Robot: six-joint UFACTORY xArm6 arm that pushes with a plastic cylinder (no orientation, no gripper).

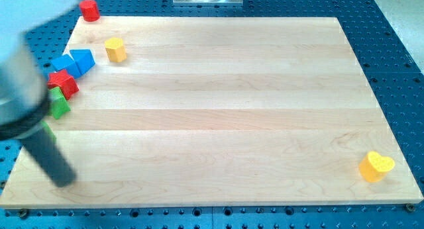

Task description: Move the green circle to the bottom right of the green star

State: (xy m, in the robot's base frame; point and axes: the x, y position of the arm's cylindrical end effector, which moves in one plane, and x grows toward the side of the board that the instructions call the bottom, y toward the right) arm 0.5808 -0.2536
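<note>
My tip [64, 181] rests on the wooden board [218, 123] near its bottom left corner. The blurred arm above it covers the view's left edge. A green block [59, 105], its shape partly hidden by the arm, lies above the tip at the board's left edge. A small sliver of green [50, 129] shows beside the rod, just below that block; I cannot tell its shape. The tip is below both and does not touch the upper green block.
A red star [63, 83] sits against the top of the green block. Two blue blocks [63, 63] [83, 60] lie above it. A yellow hexagon [115, 49] and a red cylinder [89, 9] are top left. A yellow heart [376, 166] is bottom right.
</note>
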